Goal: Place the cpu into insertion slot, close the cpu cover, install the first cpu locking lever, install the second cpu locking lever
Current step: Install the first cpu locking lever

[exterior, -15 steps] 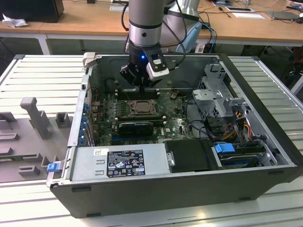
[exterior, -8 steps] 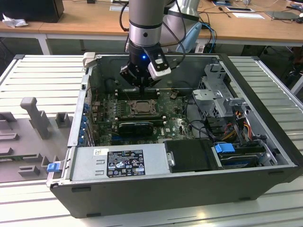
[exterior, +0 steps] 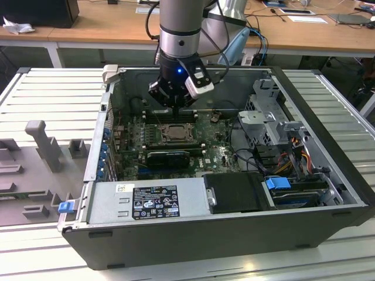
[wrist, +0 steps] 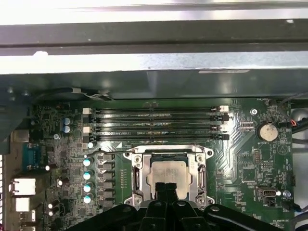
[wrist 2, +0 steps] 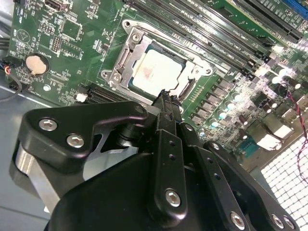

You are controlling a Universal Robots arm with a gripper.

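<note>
Exterior view: an open computer case (exterior: 176,234) lies on its side at the centre of the frame, on a slatted grey bench (exterior: 53,88). The robot arm (exterior: 180,29) comes down from the upper middle of the frame into the case. Its gripper (exterior: 176,111) hangs just above the green motherboard (exterior: 217,155). Directly under it, in the middle of the frame, is the insertion slot (exterior: 167,140), with the pale cpu (exterior: 174,133) lying in it. A grey power supply (exterior: 146,199) fills the lower part of the case, toward the exterior view's left.

Second wrist view: the black gripper (wrist 2: 166,101) has its two fingers drawn narrow, tips together, with nothing between them. The tips hover at the near edge of the cpu (wrist 2: 156,72). The chip lies flat in the socket, framed by the silvery cpu cover (wrist 2: 127,57), which is folded down around it. Long black memory slots (wrist 2: 202,24) run just beyond the socket.

First wrist view: the fingertips (wrist: 161,188) meet over the near edge of the cpu (wrist: 168,171). The cpu cover (wrist: 139,175) rings the chip. The memory slots (wrist: 159,115) lie beyond it, and a coin battery (wrist: 267,131) sits well apart to one side.
</note>
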